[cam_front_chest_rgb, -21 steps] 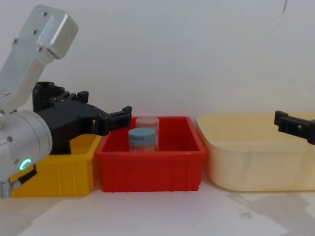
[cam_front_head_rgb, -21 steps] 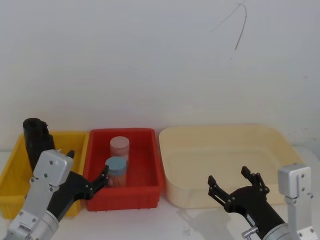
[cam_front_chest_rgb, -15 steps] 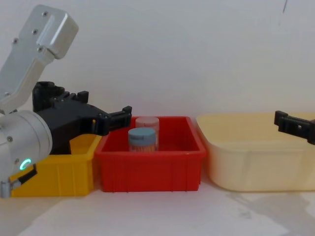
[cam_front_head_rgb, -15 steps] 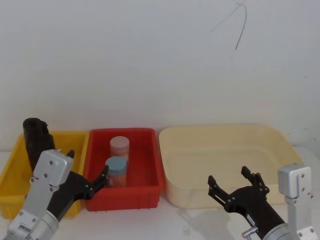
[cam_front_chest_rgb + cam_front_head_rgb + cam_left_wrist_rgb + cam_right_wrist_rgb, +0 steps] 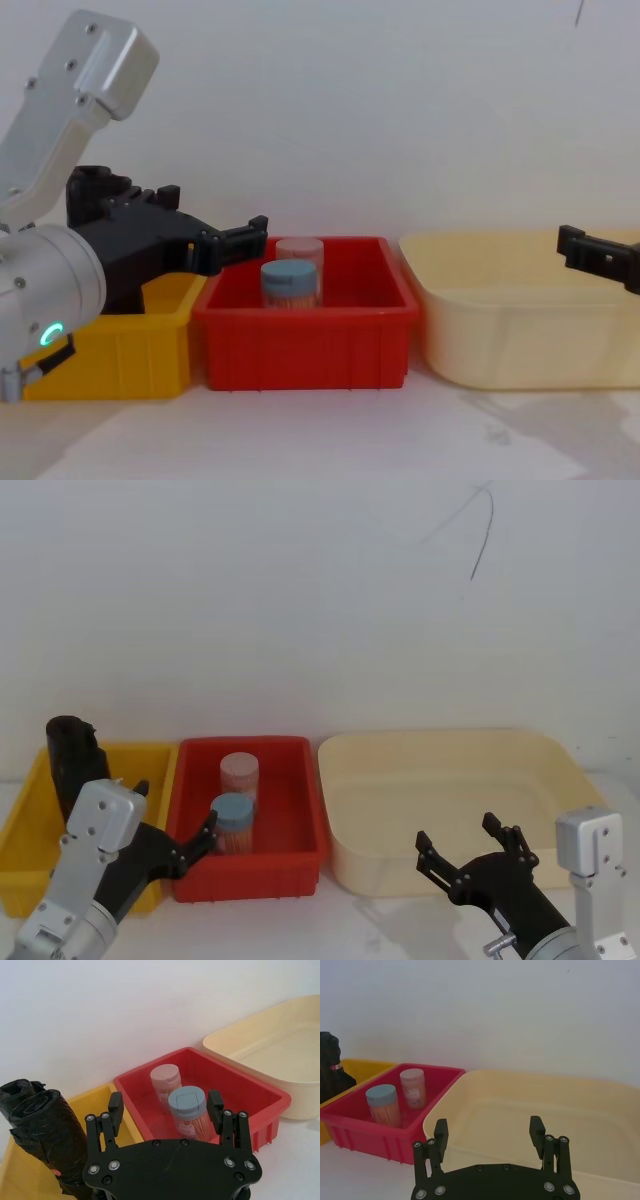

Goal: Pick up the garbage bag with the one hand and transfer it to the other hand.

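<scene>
The garbage bag (image 5: pixel 68 752) is a black roll standing upright at the back left of the yellow bin (image 5: pixel 22 825). In the left wrist view a black roll with a small red mark (image 5: pixel 50 1135) stands in front, and a plain black crumpled top (image 5: pixel 17 1091) shows behind it. My left gripper (image 5: pixel 175 808) (image 5: pixel 215 210) (image 5: pixel 165 1105) is open and empty. It hovers at the front of the yellow and red bins, to the right of the bag and apart from it. My right gripper (image 5: pixel 456 832) (image 5: pixel 488 1127) is open and empty before the cream tub.
A red bin (image 5: pixel 305 815) in the middle holds a blue-lidded jar (image 5: pixel 232 822) and a pink-lidded jar (image 5: pixel 239 777). A large cream tub (image 5: pixel 450 748) stands on the right. A white wall rises close behind the bins. White table surface lies in front.
</scene>
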Motion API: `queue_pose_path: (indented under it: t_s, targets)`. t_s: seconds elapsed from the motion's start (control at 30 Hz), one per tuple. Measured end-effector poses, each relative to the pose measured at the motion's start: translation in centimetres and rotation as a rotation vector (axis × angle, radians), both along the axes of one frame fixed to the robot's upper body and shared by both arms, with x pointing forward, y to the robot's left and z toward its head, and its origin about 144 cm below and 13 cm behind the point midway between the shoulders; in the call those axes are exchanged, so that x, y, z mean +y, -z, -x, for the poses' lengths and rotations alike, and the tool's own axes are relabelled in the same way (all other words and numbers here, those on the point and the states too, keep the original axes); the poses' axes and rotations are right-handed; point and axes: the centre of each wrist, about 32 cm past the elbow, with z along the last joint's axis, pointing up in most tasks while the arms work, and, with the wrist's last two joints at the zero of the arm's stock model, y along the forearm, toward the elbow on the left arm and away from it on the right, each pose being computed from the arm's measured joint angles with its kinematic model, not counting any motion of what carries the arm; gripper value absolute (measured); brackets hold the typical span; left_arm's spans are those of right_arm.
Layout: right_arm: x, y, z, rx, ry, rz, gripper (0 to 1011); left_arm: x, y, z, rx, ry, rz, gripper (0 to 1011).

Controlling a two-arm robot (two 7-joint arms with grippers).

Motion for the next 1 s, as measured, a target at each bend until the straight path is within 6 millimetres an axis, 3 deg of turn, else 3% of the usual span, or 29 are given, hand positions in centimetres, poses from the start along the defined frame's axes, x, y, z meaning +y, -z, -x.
queue_pose_path:
  t_s: [0.8, 1.0]
  targets:
    - [0.0, 0.0, 0.0, 0.0, 0.0, 0.0, 1001, 0.0, 0.0, 0.0, 0.0, 0.0, 0.0, 1000]
    - [-0.1, -0.3, -0.2, -0.01, -0.015, 0.004, 1001, -0.2, -1.1, -0.2, -0.011, 0.002, -0.01, 1000]
